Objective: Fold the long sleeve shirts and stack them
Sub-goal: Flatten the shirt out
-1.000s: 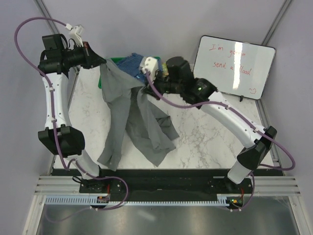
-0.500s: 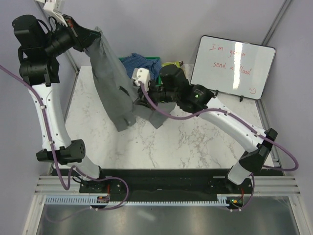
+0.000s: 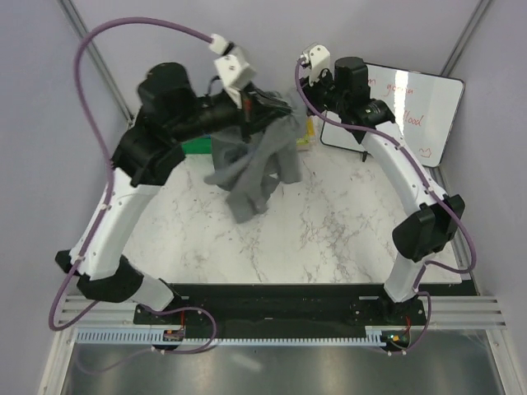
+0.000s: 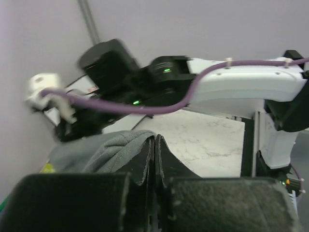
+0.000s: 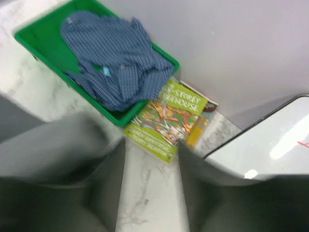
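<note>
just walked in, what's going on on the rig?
The left gripper is shut on the grey shirt and holds it bunched up over the far part of the table. The right gripper is open and empty, raised near the whiteboard. The blue shirt lies crumpled in the green bin, beside a book. Nothing is folded or stacked yet.

The top camera looked down from above and behind the bases over the whole table (image 3: 329, 230). The left wrist camera sat close against the grey shirt (image 4: 106, 150), facing the right arm (image 4: 241, 87). The right wrist camera looked down on the green tray (image 5: 50, 55) and whiteboard (image 5: 270, 140), both shared with the top view.
</note>
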You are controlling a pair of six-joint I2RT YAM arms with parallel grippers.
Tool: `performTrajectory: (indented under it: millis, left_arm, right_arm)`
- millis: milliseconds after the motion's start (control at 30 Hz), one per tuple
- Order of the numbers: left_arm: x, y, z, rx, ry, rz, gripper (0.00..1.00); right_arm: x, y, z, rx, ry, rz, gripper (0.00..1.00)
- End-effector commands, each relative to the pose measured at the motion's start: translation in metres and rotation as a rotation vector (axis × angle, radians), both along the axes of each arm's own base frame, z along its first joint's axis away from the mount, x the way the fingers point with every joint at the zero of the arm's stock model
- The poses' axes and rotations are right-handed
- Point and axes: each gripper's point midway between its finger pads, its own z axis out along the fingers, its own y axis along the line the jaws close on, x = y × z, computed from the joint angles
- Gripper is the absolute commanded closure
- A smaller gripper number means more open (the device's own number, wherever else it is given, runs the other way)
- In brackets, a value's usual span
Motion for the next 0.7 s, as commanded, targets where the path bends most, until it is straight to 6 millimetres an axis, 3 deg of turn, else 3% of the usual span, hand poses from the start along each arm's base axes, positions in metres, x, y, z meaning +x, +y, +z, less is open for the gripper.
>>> performTrajectory:
  millis: [0, 33, 67, 100, 133, 167, 200, 233, 267, 300, 333, 367, 400, 467, 500, 567, 600, 667]
  left_arm:
    - [0.029, -0.065, -0.060, 0.125, 0.056, 0.028, 0.98]
    - [0.046, -0.079, -0.090, 0.172, 0.108, 0.039, 0.93]
    - [0.054, -0.084, -0.107, 0.200, 0.136, 0.053, 0.83]
    - [0.055, -0.086, -0.125, 0.250, 0.170, 0.048, 0.64]
    - [0.056, -0.088, -0.140, 0.286, 0.190, 0.030, 0.57]
    - [0.043, -0.089, -0.144, 0.301, 0.203, -0.040, 0.47]
    - [0.034, -0.085, -0.166, 0.339, 0.237, -0.081, 0.28]
    - [0.033, -0.073, -0.170, 0.335, 0.256, -0.099, 0.27]
    - [0.016, -0.060, -0.158, 0.300, 0.253, -0.151, 0.18]
    - [0.017, -0.049, -0.185, 0.319, 0.338, -0.147, 0.17]
    - [0.036, -0.023, -0.191, 0.303, 0.375, -0.092, 0.16]
    - [0.034, -0.007, -0.193, 0.290, 0.393, -0.092, 0.16]
    - [0.042, 0.008, -0.228, 0.352, 0.421, -0.068, 0.17]
    - [0.061, 0.046, -0.270, 0.456, 0.428, 0.028, 0.18]
    - [0.060, 0.060, -0.310, 0.568, 0.389, 0.008, 0.19]
    - [0.072, 0.084, -0.354, 0.713, 0.367, 0.065, 0.18]
    - [0.075, 0.090, -0.385, 0.785, 0.393, 0.055, 0.18]
    - [0.091, 0.095, -0.403, 0.836, 0.387, 0.078, 0.17]
  right_arm:
    - [0.010, -0.036, -0.024, -0.009, 0.102, -0.106, 0.28]
    - [0.017, -0.071, -0.031, -0.009, 0.135, -0.161, 0.18]
    - [0.015, -0.089, -0.039, -0.023, 0.164, -0.177, 0.13]
    - [0.004, -0.110, -0.058, -0.056, 0.236, -0.194, 0.13]
    - [0.003, -0.150, -0.068, -0.095, 0.260, -0.238, 0.13]
    - [-0.004, -0.171, -0.078, -0.109, 0.298, -0.262, 0.11]
    - [-0.023, -0.187, -0.095, -0.115, 0.375, -0.254, 0.11]
    - [-0.032, -0.226, -0.102, -0.111, 0.413, -0.311, 0.11]
    - [-0.044, -0.240, -0.108, -0.139, 0.440, -0.302, 0.06]
    - [-0.069, -0.245, -0.125, -0.147, 0.541, -0.282, 0.05]
    - [-0.084, -0.257, -0.132, -0.137, 0.590, -0.280, 0.05]
    - [-0.101, -0.255, -0.140, -0.169, 0.624, -0.221, 0.07]
    - [-0.137, -0.247, -0.157, -0.170, 0.735, -0.172, 0.09]
    - [-0.168, -0.228, -0.169, -0.151, 0.792, -0.088, 0.10]
    - [-0.194, -0.220, -0.184, -0.174, 0.847, -0.054, 0.10]
    - [-0.210, -0.211, -0.201, -0.238, 0.892, -0.038, 0.09]
    - [-0.222, -0.208, -0.215, -0.229, 0.944, -0.042, 0.09]
    - [-0.224, -0.209, -0.228, -0.235, 0.971, -0.065, 0.09]
